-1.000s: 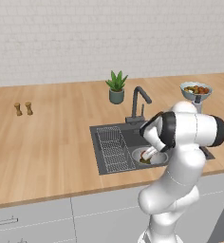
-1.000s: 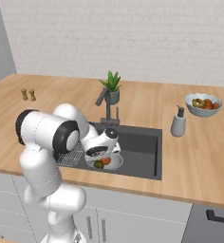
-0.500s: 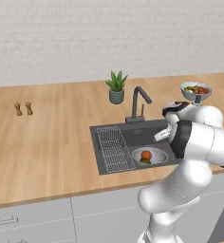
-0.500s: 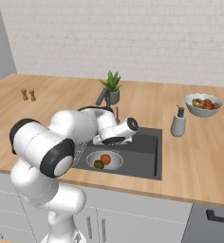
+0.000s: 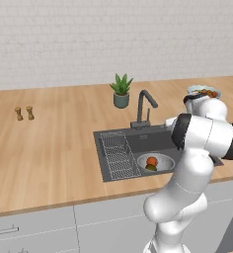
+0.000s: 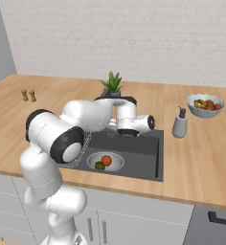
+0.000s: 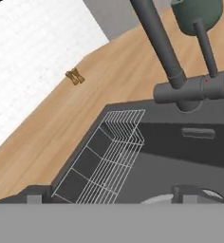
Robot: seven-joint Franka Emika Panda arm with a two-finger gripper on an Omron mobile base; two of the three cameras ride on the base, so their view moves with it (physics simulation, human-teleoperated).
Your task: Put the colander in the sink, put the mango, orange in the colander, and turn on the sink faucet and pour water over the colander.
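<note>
Silver colander (image 6: 106,161) holds two fruits: orange (image 6: 106,160), mango (image 6: 99,165).

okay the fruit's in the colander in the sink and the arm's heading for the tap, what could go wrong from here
1. The lever is a thin rod beside the faucet; the open pincer sits low over the sink and may slip past it.
2. The colander lies toward the sink's front, apparently not under the spout, so water may miss the orange and mango.
3. The potted plant stands close behind the faucet and could get knocked.
</note>
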